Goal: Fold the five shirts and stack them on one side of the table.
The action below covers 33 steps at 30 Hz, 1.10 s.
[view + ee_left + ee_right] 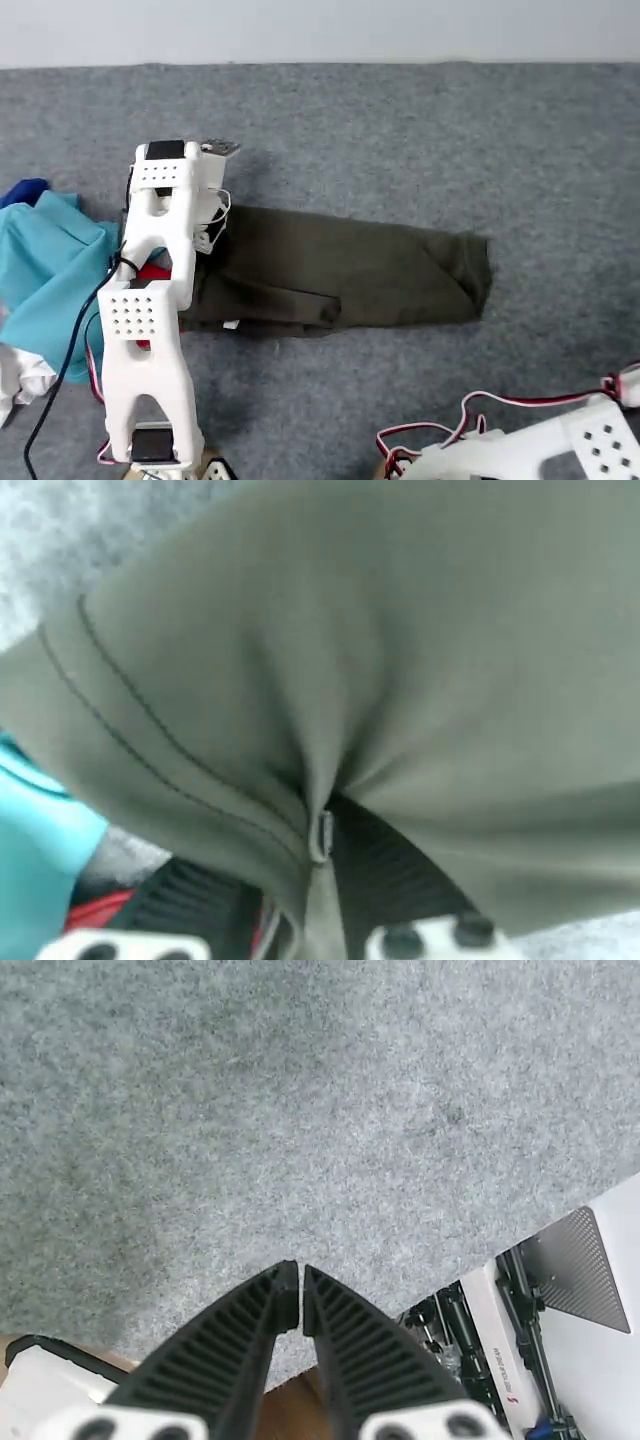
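An olive green shirt (340, 270), folded into a long band, lies across the middle of the grey felt table (400, 120). My left gripper (205, 240) sits at its left end under the white arm. In the left wrist view the olive shirt (400, 660) bunches into a fold pinched between the black fingers (390, 880), so the left gripper (325, 830) is shut on it. A teal shirt (50, 270) lies crumpled at the left edge. My right gripper (300, 1285) hangs shut over bare felt, holding nothing.
Beside the teal shirt lie a blue garment (25, 190), a red one (152, 272) and a white one (20, 375). The right arm (540, 450) rests at the front right corner with loose cables (470, 420). White equipment (570, 1290) stands beyond the table edge.
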Tool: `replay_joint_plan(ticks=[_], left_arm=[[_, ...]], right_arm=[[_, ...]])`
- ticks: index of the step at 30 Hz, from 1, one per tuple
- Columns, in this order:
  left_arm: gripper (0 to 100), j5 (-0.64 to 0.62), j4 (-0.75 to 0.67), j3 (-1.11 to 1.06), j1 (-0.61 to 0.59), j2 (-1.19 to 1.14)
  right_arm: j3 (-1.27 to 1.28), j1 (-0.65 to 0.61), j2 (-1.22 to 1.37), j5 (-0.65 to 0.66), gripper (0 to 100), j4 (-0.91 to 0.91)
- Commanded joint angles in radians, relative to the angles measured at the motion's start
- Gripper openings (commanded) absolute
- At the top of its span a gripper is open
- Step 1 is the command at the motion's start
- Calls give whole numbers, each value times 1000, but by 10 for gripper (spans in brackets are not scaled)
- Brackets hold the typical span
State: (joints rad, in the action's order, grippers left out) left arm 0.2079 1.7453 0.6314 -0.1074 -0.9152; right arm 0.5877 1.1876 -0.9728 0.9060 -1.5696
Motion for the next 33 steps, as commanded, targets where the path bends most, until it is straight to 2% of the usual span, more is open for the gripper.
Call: replay_joint_plan(ticks=[1, 6, 12, 15, 24, 33], left_arm=[[13, 0, 12, 8, 0, 81], [13, 0, 12, -116, 115, 339], [13, -5, 9, -252, 342, 614], [14, -58, 8, -257, 453, 669], [14, -80, -29, -196, 717, 631], [14, -187, -23, 196, 813, 361]], right_arm=[[-40, -1, -7, 9, 9, -7], [-40, -1, -7, 9, 9, 4], [-40, -1, -7, 9, 9, 4], [-40, -1, -7, 9, 9, 4], [-40, -1, -7, 9, 9, 4], [-40, -1, -7, 9, 9, -1]])
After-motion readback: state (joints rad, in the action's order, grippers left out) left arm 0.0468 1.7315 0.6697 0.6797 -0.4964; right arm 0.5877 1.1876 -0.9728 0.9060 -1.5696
